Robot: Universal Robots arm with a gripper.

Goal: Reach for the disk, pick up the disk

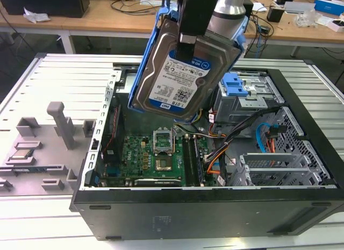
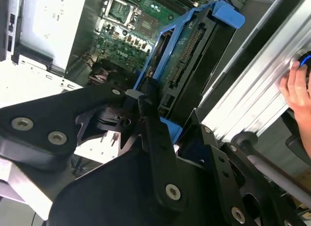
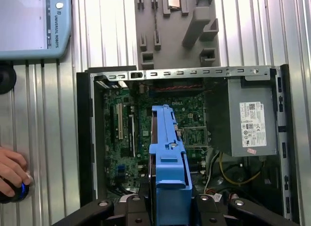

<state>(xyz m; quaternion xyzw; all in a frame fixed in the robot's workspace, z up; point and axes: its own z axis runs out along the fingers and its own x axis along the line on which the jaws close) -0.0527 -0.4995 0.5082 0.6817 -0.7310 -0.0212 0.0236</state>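
The disk point(image 1: 177, 72), a silver-grey hard drive with a white-and-blue label and a blue frame, hangs tilted in the air above the open computer case point(image 1: 317, 126). My gripper point(image 1: 189, 35) is shut on it from above, its black fingers clamping the drive's upper part. In the first wrist view the disk point(image 3: 167, 153) appears edge-on, its blue frame rising from between the gripper point(image 3: 167, 209) over the motherboard. In the second wrist view the disk point(image 2: 187, 56) shows its connector side, with the gripper point(image 2: 146, 107) closed on its blue frame.
Below lie the motherboard point(image 1: 156, 158) with its processor socket, cables, and a power supply point(image 3: 248, 119). A grey fixture plate point(image 1: 59, 126) holding small parts sits at the exterior view's left. A person's hand point(image 3: 12, 172) rests on a button beside the case.
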